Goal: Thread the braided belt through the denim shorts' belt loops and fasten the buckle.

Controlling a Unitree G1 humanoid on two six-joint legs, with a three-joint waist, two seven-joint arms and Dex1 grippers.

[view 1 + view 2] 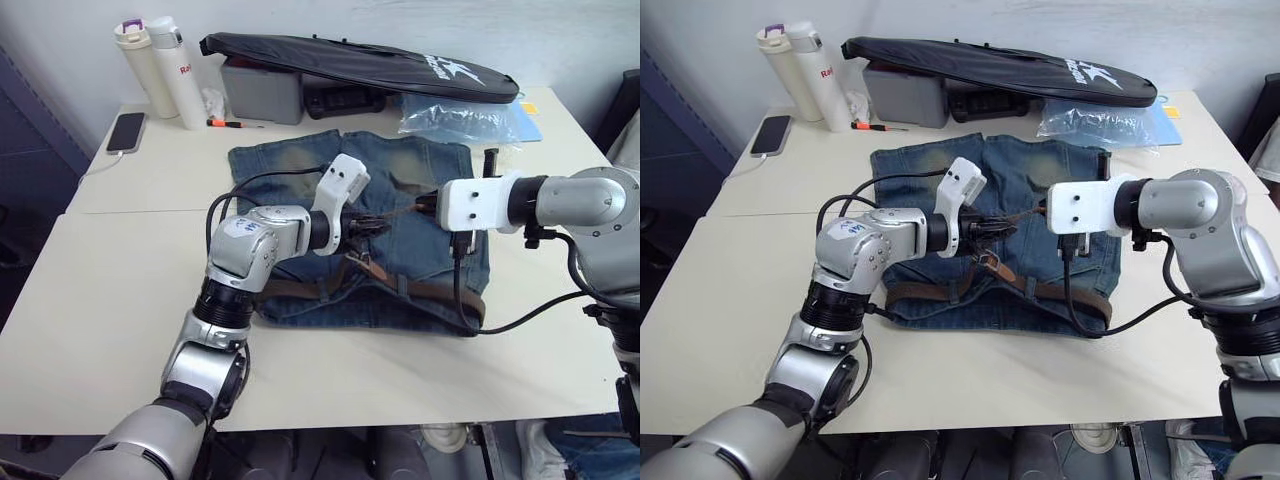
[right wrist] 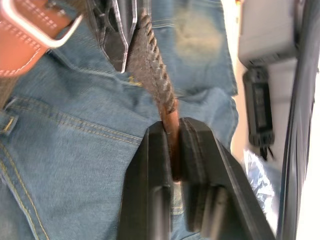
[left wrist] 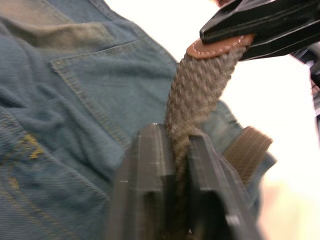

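Note:
The denim shorts (image 1: 300,165) lie flat in the middle of the table, waistband toward me. The braided belt (image 1: 425,291) runs along the waistband, and its free end rises off the denim. My left gripper (image 3: 175,135) is shut on the braided part of that end (image 3: 192,100). Just beyond it, my right gripper (image 2: 172,127) is shut on the belt's brown leather tip (image 3: 220,47). The two grippers (image 1: 365,225) (image 1: 425,205) meet over the shorts' middle with a short span of belt between them. The silver buckle (image 2: 57,31) lies on the denim close by the left gripper.
At the back of the table stand two bottles (image 1: 150,65), a phone (image 1: 125,130), an orange marker (image 1: 230,123), a grey box (image 1: 262,92), a long black bag (image 1: 360,62) and a clear plastic bag (image 1: 460,118). A black cable (image 1: 462,300) hangs over the shorts' right side.

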